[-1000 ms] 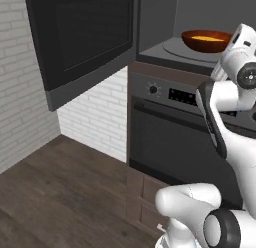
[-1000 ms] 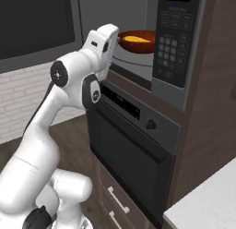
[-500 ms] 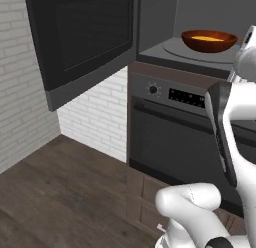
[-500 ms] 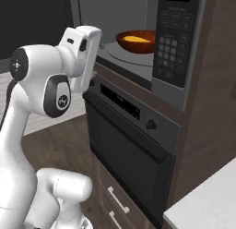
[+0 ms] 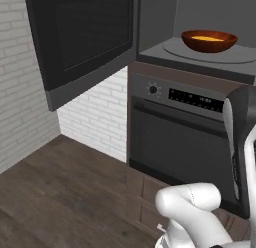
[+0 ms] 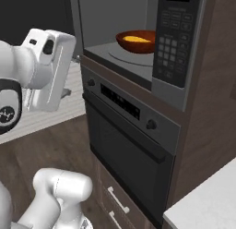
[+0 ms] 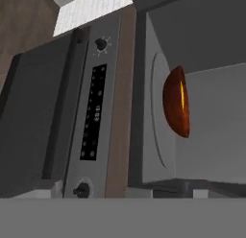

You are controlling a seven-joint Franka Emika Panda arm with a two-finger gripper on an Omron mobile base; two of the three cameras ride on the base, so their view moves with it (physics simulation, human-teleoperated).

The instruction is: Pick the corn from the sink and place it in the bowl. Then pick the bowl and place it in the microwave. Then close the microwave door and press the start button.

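The bowl (image 7: 176, 101), with the corn (image 5: 205, 38) inside, sat on the turntable in the microwave (image 6: 131, 20), ahead of my jaws and apart from them. Jaw opening: I could not tell. The microwave door (image 5: 82, 37) stood open, awaiting closure.

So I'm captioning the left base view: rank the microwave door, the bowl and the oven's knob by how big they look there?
1. microwave door, largest, though nearest the camera
2. bowl
3. oven knob, smallest
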